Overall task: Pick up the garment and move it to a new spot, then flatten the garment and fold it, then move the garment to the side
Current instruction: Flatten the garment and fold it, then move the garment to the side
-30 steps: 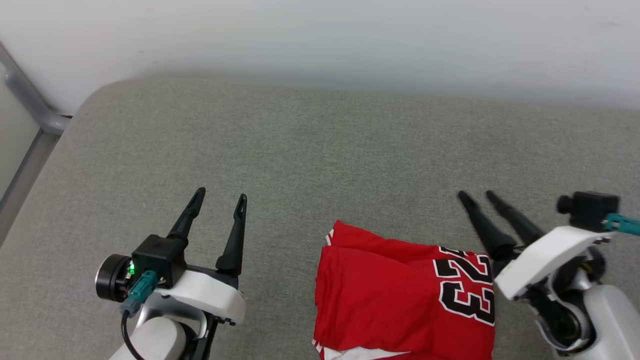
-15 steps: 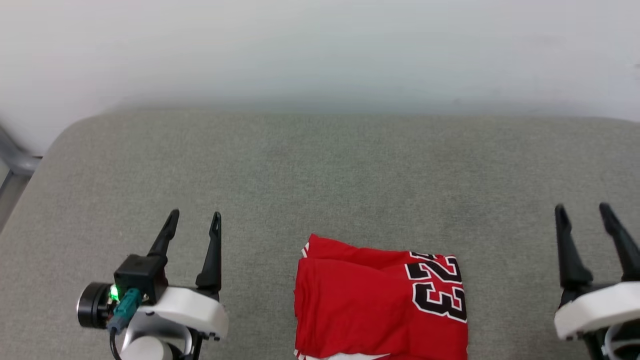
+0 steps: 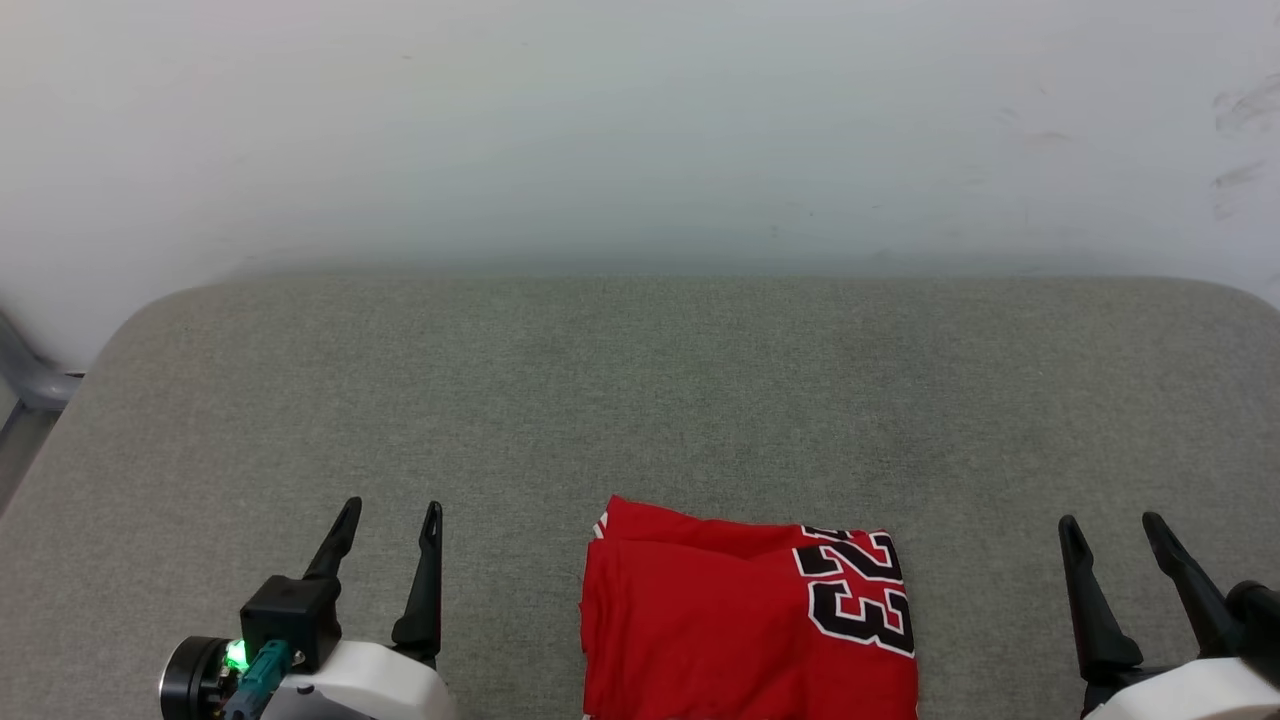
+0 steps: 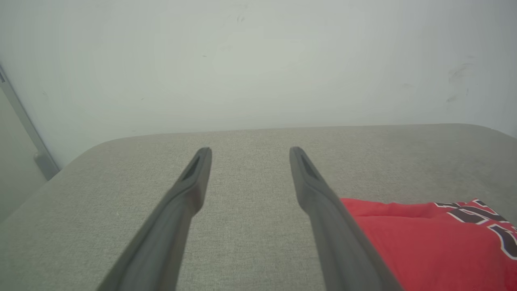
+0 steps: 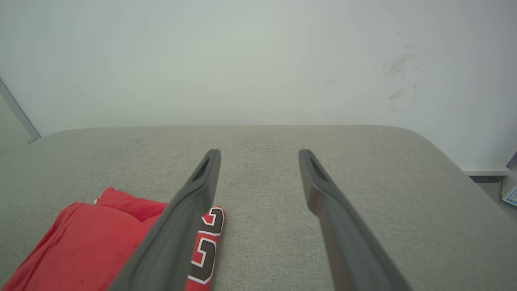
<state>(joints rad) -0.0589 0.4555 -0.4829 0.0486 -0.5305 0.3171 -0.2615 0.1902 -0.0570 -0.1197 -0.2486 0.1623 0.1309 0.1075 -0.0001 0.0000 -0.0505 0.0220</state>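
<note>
The garment (image 3: 720,625), a red jersey folded into a compact rectangle with black, white-edged "23" on its right part, lies on the grey padded surface at the bottom middle of the head view. My left gripper (image 3: 389,512) stands open to its left, holding nothing. My right gripper (image 3: 1110,526) stands open to its right, apart from the cloth. In the left wrist view the garment (image 4: 428,238) lies right of the open left gripper (image 4: 249,150). In the right wrist view the garment (image 5: 89,242) lies left of the open right gripper (image 5: 259,152).
The grey padded surface (image 3: 640,400) stretches back to a pale wall (image 3: 640,120). A grey metal frame (image 3: 25,375) stands at the far left edge. The surface's rounded right corner (image 5: 440,149) drops off toward the floor.
The head view has tilted up, showing more wall. My right gripper has swung from the garment's right edge out to the right, and both arms have drawn back toward the near edge.
</note>
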